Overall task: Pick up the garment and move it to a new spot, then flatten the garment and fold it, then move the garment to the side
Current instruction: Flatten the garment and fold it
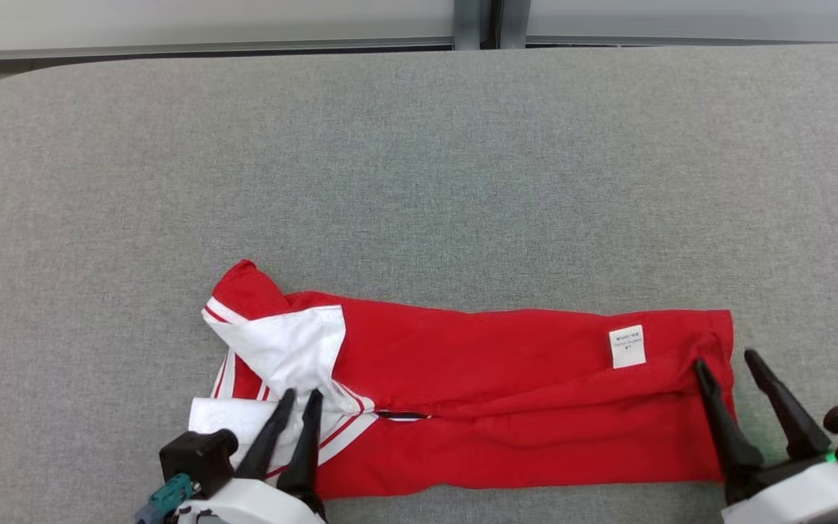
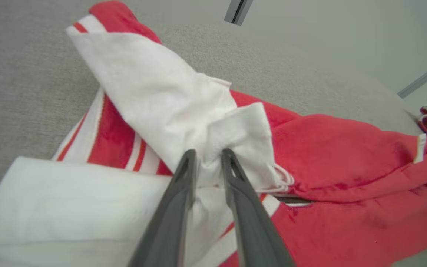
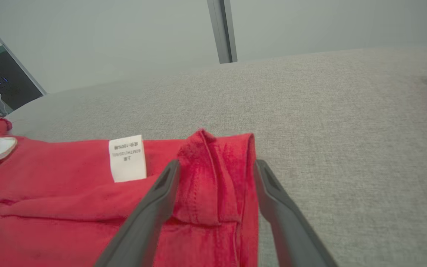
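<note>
Judging by how it lies, the red garment (image 1: 506, 407) with white trim is about midway through its folding. It rests near the 6 o'clock edge of the grey surface (image 1: 419, 182) as a long band running from 7 to 5 o'clock, apparently doubled once along its length, with a seam line down the middle and the white care label (image 1: 627, 346) facing up toward 4 o'clock. The move to a spot and most of the flattening look done, but the white sleeve or collar part (image 1: 288, 349) at the 7 o'clock end is rumpled and turned over. The left pincer (image 1: 302, 394) sits at 7 o'clock with its fingers a narrow gap apart. In the left wrist view a pucker of white cloth sits between the tips, and I cannot tell whether it is gripped or just let go. The right pincer (image 1: 724, 359) at 5 o'clock is spread wide, straddling a ridge of red hem at the band's end and not squeezing it. What seems left is tidying the white end, folding the band across, and moving the folded garment aside.
</note>
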